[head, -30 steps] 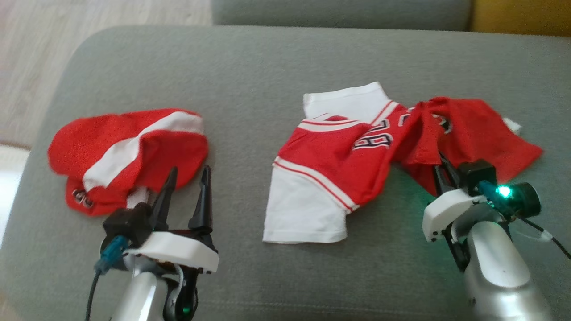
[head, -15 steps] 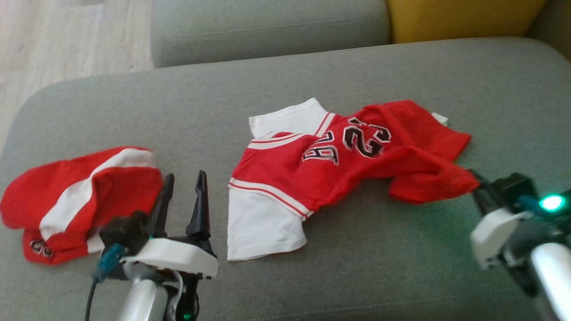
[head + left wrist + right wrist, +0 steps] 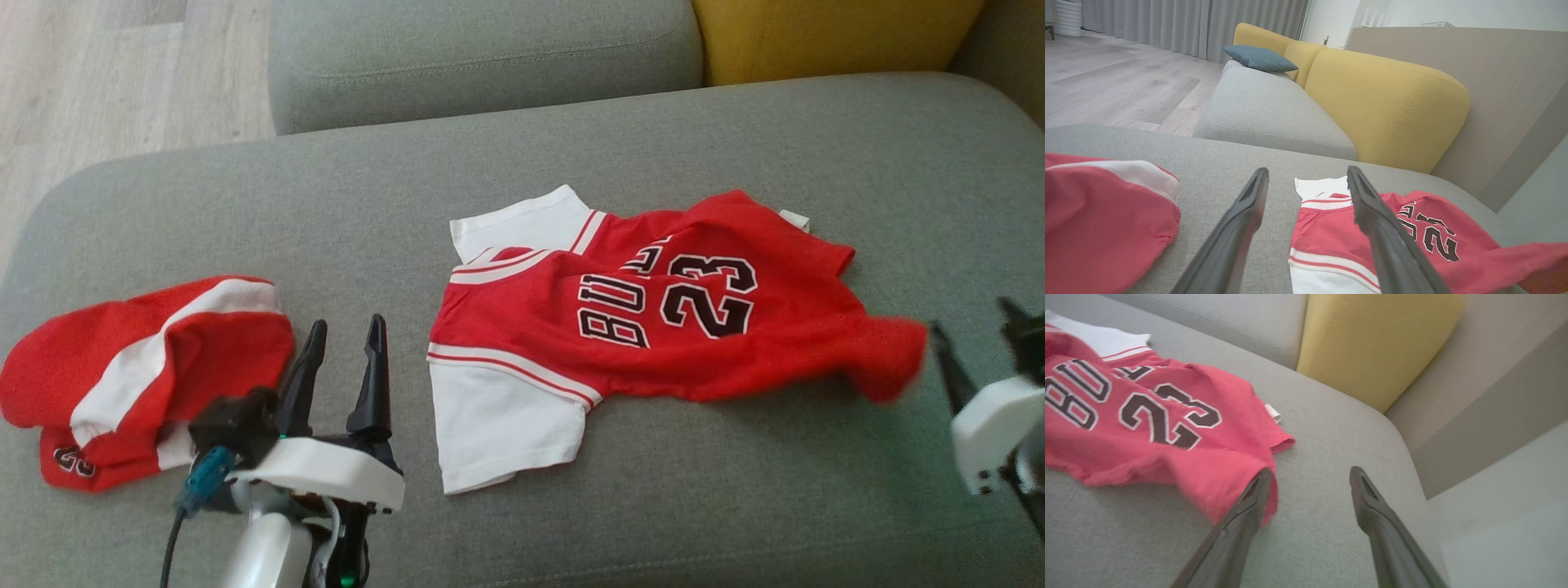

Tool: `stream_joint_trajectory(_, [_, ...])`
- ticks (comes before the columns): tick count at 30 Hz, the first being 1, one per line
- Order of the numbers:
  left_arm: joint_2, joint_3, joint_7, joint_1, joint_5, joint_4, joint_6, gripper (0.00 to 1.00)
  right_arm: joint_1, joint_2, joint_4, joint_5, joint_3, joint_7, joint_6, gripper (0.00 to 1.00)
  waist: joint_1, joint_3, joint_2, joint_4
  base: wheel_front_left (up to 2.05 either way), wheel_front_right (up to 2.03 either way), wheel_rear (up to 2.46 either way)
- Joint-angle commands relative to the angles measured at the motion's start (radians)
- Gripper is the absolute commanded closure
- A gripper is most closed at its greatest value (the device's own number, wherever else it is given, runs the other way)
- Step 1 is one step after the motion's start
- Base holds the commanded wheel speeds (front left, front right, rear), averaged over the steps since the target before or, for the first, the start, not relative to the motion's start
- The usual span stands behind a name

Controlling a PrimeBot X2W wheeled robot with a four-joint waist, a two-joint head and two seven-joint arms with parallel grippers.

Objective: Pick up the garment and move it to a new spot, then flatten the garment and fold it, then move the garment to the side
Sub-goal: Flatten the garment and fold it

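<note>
Red-and-white jersey point(image 3: 653, 318), a soft knit garment printed with black lettering and the number 23, lies at centre-right of the head view on the grey sofa seat point(image 3: 245, 204). It is spread roughly flat, print upward. One white sleeve is at lower centre and the other at upper centre. Its red lower-right corner is bunched and blurred, just beside the right gripper point(image 3: 971, 327).

Right gripper: at the right edge of the head view, fingers spread apart, nothing between them. In the right wrist view the red corner lies by the outer side of one finger; whether they touch cannot be told.

Left gripper point(image 3: 348, 323): at lower left of the head view, fingers spread apart and empty. It sits between the jersey and a second red-and-white cloth bundle point(image 3: 139, 367) at the far left.

Handling, as a judgement:
- The fabric looks light, limp and not fragile.
- Lifted at one point, it will likely sag and fold on itself.
- It will probably drag on the sofa weave rather than slide.
- Take hold at hem corners or shoulder seams, one gripper on each side, pinching a single edge low on the seat.

Wrinkles along the lower hem suggest flattening is incomplete. Folding is not yet begun.
</note>
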Motion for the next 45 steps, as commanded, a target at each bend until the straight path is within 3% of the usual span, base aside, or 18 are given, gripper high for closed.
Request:
stream_joint_trajectory(1, [0.003, 0.035, -0.005, -0.032, 0.004, -0.027, 0.003, 0.00, -0.011, 0.008, -0.042, -0.032, -0.053, 0.008, -0.001, 0.00, 0.0000, -0.002, -0.0001, -0.001, 0.00, 0.00, 0.00])
stream_joint_trajectory(7, [0.003, 0.041, -0.005, -0.033, 0.014, -0.026, 0.000, 0.00, -0.001, 0.168, -0.102, -0.145, -0.239, -0.004, -0.001, 0.00, 0.0000, -0.007, -0.0001, -0.009, 0.00, 0.00, 0.00])
stream_joint_trajectory(8, [0.003, 0.040, -0.005, -0.033, 0.015, -0.027, -0.001, 0.00, -0.005, 0.205, -0.119, -0.149, -0.267, -0.021, -0.001, 0.00, 0.0000, -0.008, -0.0001, -0.010, 0.00, 0.00, 0.00])
stream_joint_trajectory(9, [0.003, 0.038, -0.005, -0.033, 0.016, -0.027, -0.002, 0.00, -0.007, 0.283, -0.147, -0.125, -0.284, -0.064, -0.001, 0.00, 0.0000, -0.009, -0.0001, -0.011, 0.00, 0.00, 0.00])
stream_joint_trajectory(10, [0.003, 0.038, -0.005, -0.033, 0.016, -0.027, -0.002, 0.00, -0.007, 0.283, -0.147, -0.125, -0.284, -0.064, -0.001, 0.00, 0.0000, -0.009, -0.0001, -0.011, 0.00, 0.00, 0.00])
stream_joint_trajectory(11, [0.003, 0.036, -0.005, -0.031, 0.016, -0.027, -0.004, 0.00, -0.007, 0.349, -0.161, -0.076, -0.275, -0.118, -0.001, 0.00, 0.0000, -0.009, -0.0001, -0.014, 0.00, 0.00, 0.00])
stream_joint_trajectory(15, [0.003, 0.022, -0.005, -0.029, 0.010, -0.024, -0.006, 0.00, 0.020, 0.402, -0.148, 0.001, -0.214, -0.223, -0.001, 0.00, 0.0000, -0.005, -0.0001, -0.016, 0.00, 0.00, 0.00])
stream_joint_trajectory(21, [0.003, -0.005, -0.005, -0.031, 0.001, -0.005, -0.012, 0.00, 0.036, 0.419, -0.094, 0.070, -0.161, -0.345, -0.001, 0.00, 0.0000, 0.004, -0.0001, -0.014, 0.00, 0.00, 0.00])
stream_joint_trajectory(27, [0.003, -0.072, -0.004, -0.050, -0.011, 0.056, -0.035, 0.00, 0.024, 0.420, -0.054, 0.095, -0.156, -0.383, -0.001, 0.00, 0.0000, 0.012, -0.0001, -0.009, 0.00, 0.00, 0.00])
stream_joint_trajectory(32, [0.003, -0.143, 0.060, -0.078, -0.001, 0.145, -0.047, 0.00, 0.017, 0.420, -0.040, 0.100, -0.159, -0.393, -0.001, 0.00, 0.0000, 0.021, -0.0001, -0.013, 0.00, 0.00, 0.00])
stream_joint_trajectory(45, [0.028, -0.201, 0.273, -0.157, 0.061, 0.375, 0.057, 0.00, -0.007, 0.420, -0.024, 0.114, -0.129, -0.417, -0.001, 0.00, 0.0000, 0.069, -0.0001, -0.062, 0.00, 0.00, 0.00])
